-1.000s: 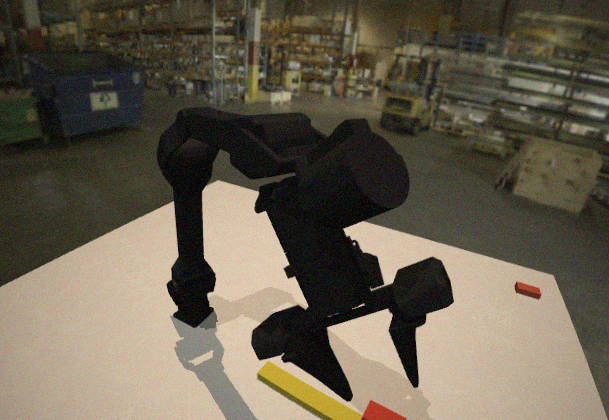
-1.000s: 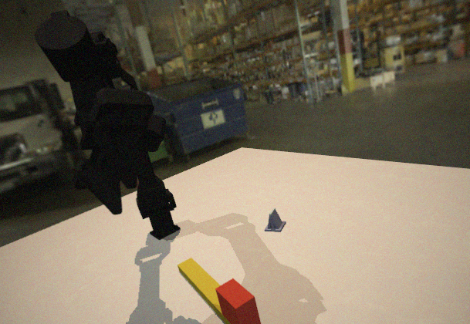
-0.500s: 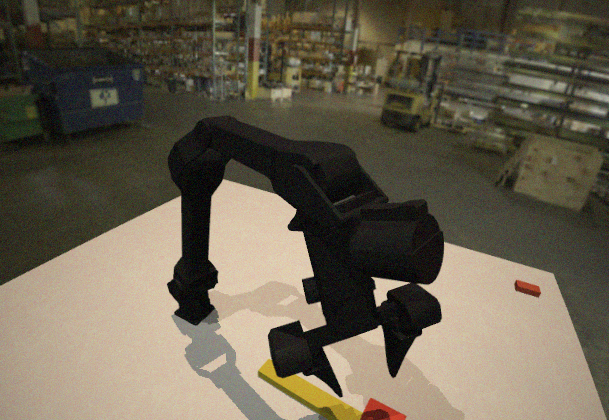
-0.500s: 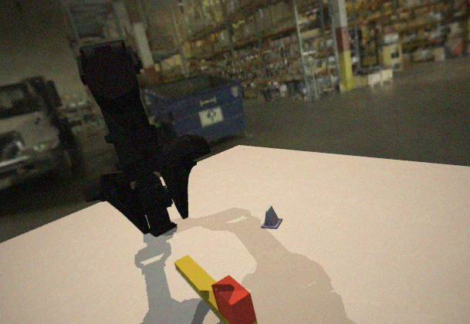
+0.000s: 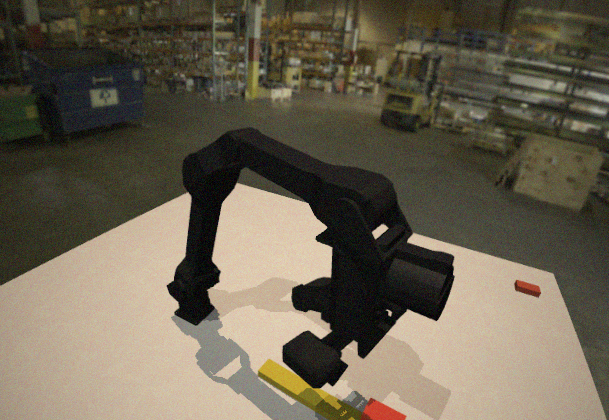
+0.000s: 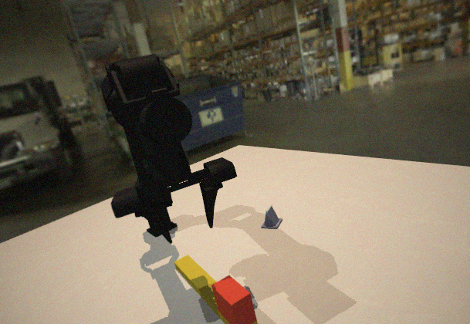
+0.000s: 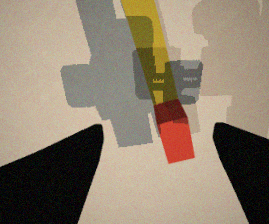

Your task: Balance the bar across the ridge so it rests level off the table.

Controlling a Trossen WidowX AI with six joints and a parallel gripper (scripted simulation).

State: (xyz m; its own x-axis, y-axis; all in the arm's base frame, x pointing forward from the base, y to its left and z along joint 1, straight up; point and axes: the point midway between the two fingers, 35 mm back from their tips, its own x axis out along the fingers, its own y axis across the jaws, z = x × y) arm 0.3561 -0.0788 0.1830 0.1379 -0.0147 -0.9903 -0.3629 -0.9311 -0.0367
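Note:
The yellow bar lies on the table, with a red block at one end. The near part of both is cut off by the frame edge in the top and exterior views. The small blue-grey ridge stands on the table apart from the bar. It is hidden behind the arm in the top view. My gripper is open and empty, pointing down above the table. In the wrist view the red block shows between the fingers, below them. The fingertips are hidden in the top view.
A small red brick lies near the table's right edge in the top view. The pale table carries the arm's base and broad shadows of the arm, some falling across the bar.

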